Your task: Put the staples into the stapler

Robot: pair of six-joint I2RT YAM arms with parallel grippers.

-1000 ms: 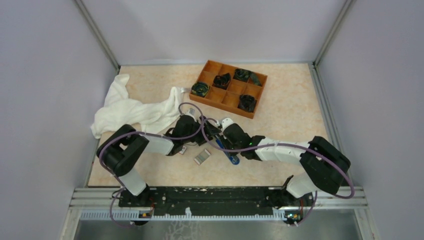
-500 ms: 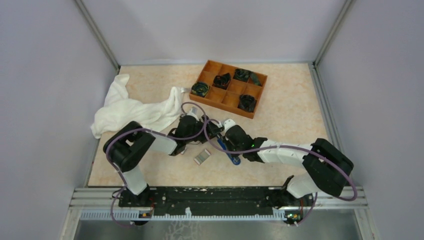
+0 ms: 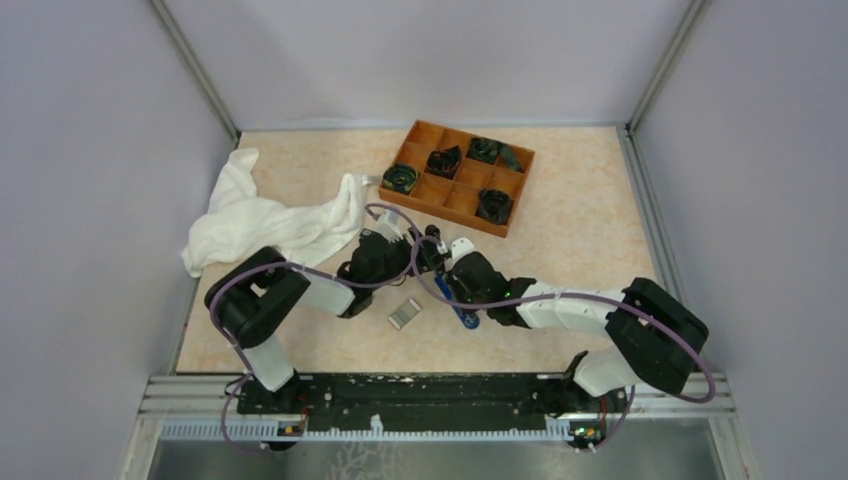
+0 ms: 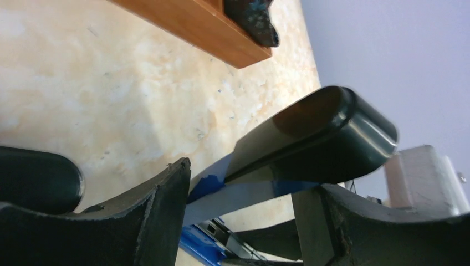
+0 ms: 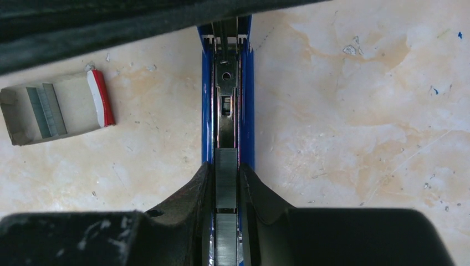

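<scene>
A blue-and-black stapler [image 3: 464,314] lies open on the table; no all-black stapler is in view. My left gripper [image 4: 241,216] is open at its raised black top arm [image 4: 321,133], above the right gripper in the top view [image 3: 432,244]. My right gripper [image 5: 226,183] is shut on a grey strip of staples [image 5: 226,172] that sits in the stapler's blue channel [image 5: 245,100]. A second strip lies behind it in the channel. The white carton [image 5: 77,105] with a red end lies open to the left and holds more staples [image 5: 47,113]. It also shows in the top view [image 3: 404,313].
An orange divided tray [image 3: 450,213] with dark objects stands at the back, its wall showing in the left wrist view [image 4: 194,25]. A white towel [image 3: 265,220] lies crumpled at the left. Purple cables loop over both arms near the stapler.
My left gripper has shifted a little right and away with the top arm. My right gripper has barely moved along the channel.
</scene>
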